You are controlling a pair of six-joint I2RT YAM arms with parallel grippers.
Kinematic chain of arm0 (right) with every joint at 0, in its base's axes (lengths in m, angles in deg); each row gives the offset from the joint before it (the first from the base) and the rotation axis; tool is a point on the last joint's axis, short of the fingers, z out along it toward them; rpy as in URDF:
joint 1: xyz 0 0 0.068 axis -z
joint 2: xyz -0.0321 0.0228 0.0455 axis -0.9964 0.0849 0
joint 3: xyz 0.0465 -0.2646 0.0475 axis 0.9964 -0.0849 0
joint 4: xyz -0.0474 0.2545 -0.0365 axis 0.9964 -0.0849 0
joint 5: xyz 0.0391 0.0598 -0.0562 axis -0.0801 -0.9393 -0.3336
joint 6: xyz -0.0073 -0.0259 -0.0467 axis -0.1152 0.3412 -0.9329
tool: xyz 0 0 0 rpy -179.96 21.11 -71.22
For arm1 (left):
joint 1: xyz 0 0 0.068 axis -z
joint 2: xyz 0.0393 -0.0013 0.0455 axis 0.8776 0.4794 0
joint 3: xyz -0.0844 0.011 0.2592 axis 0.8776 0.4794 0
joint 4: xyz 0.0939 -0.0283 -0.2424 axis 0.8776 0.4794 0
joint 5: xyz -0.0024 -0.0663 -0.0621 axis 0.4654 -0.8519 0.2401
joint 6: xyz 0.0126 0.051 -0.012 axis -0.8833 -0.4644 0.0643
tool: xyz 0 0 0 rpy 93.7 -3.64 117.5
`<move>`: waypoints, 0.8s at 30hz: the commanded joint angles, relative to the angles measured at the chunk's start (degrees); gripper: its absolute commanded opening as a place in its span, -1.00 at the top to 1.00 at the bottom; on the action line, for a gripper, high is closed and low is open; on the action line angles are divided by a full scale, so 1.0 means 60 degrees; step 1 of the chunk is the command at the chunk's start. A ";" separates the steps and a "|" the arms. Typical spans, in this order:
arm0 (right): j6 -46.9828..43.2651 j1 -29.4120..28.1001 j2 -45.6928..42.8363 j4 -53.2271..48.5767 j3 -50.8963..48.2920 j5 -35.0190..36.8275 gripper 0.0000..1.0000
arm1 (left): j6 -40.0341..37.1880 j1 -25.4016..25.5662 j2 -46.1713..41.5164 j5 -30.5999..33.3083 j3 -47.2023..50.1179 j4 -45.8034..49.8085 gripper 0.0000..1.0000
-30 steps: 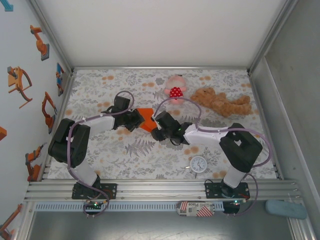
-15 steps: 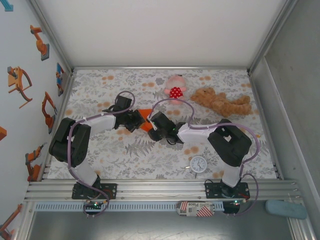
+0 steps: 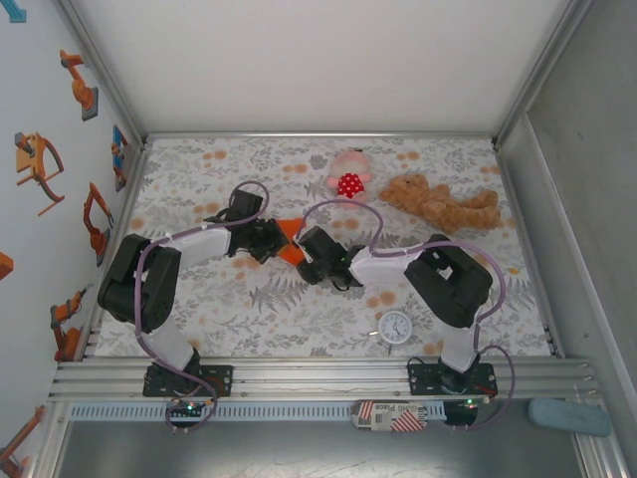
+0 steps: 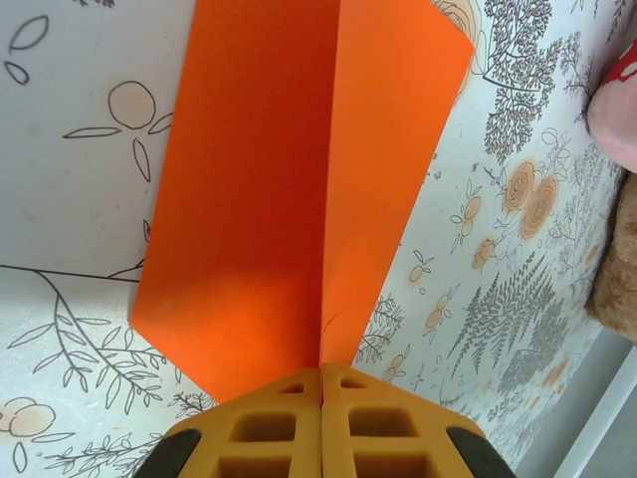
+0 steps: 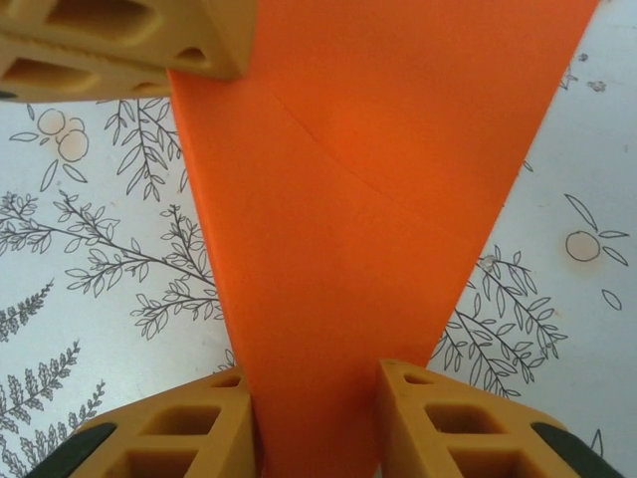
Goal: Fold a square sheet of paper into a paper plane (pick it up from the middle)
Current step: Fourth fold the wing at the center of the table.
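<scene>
We find very little legible marking. A red-and-white striped label (image 3: pixel 388 415) sits on the near rail between the two arm bases. It carries dark print, too small and blurred for us to read. The round white clock (image 3: pixel 395 327) on the tabletop (image 3: pixel 299 319) shows a dial with dark marks around its rim, but we cannot make out the numerals. The left wall bears stickers (image 3: pixel 38 164) picturing orange robot arms, pictures rather than words, and part of a blue arrow (image 3: pixel 14 11) at its top corner.
</scene>
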 commanded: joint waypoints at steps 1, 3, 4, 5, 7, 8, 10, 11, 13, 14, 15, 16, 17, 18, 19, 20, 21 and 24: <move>-0.0087 -0.0025 0.0028 0.0062 0.0277 0.0309 0.41 | 0.0147 0.0057 0.0097 0.0006 -0.0258 0.0275 0.85; -0.0114 -0.0026 0.0006 0.0068 0.0266 0.0310 0.43 | 0.0133 0.0059 0.0109 0.0021 -0.0279 0.0323 0.82; -0.0124 -0.0023 -0.0002 0.0062 0.0269 0.0284 0.44 | 0.0133 0.0058 0.0097 0.0035 -0.0276 0.0333 0.81; -0.0134 -0.0025 -0.0017 0.0076 0.0255 0.0255 0.44 | 0.0125 0.0051 0.0099 0.0036 -0.0278 0.0347 0.80; -0.0144 -0.0026 -0.0029 0.0064 0.0252 0.0221 0.44 | 0.0118 0.0059 0.0096 0.0033 -0.0287 0.0366 0.79; -0.0146 -0.0023 -0.0039 0.0049 0.0269 0.0221 0.44 | 0.0116 0.0051 0.0105 0.0030 -0.0283 0.0374 0.79; -0.0151 -0.0026 -0.0044 0.0034 0.0265 0.0221 0.44 | 0.0118 0.0058 0.0137 0.0011 -0.0283 0.0366 0.80; -0.0142 -0.0025 -0.0058 0.0051 0.0263 0.0221 0.44 | 0.0118 0.0059 0.0141 0.0007 -0.0282 0.0373 0.79; -0.0129 -0.0026 -0.0097 0.0051 0.0261 0.0181 0.44 | 0.0125 0.0073 0.0173 -0.0012 -0.0272 0.0373 0.79; -0.0115 -0.0022 -0.0118 0.0059 0.0268 0.0167 0.44 | 0.0118 0.0066 0.0182 -0.0021 -0.0261 0.0367 0.79; -0.0105 -0.0025 -0.0119 0.0077 0.0256 0.0163 0.44 | 0.0118 0.0073 0.0184 -0.0022 -0.0272 0.0363 0.79; -0.0100 -0.0025 -0.0105 0.0104 0.0242 0.0163 0.45 | 0.0118 0.0073 0.0184 -0.0022 -0.0264 0.0353 0.79; -0.0104 -0.0023 -0.0077 0.0128 0.0227 0.0163 0.48 | 0.0133 0.0073 0.0183 -0.0022 -0.0267 0.0353 0.79; -0.0112 -0.0012 -0.0050 0.0135 0.0212 0.0163 0.50 | 0.0141 0.0073 0.0173 -0.0022 -0.0265 0.0352 0.79; -0.0094 -0.0010 -0.0018 0.0136 0.0210 0.0163 0.51 | 0.0135 0.0073 0.0167 -0.0016 -0.0260 0.0357 0.79; -0.0084 0.0000 0.0003 0.0135 0.0182 0.0152 0.52 | 0.0134 0.0066 0.0129 0.0000 -0.0258 0.0360 0.79; -0.0058 -0.0011 0.0012 0.0174 0.0151 0.0126 0.52 | 0.0135 0.0071 0.0105 0.0008 -0.0272 0.0358 0.79; 0.0021 -0.0008 -0.0029 0.0277 0.0021 0.0061 0.53 | 0.0135 0.0067 0.0081 0.0033 -0.0272 0.0404 0.77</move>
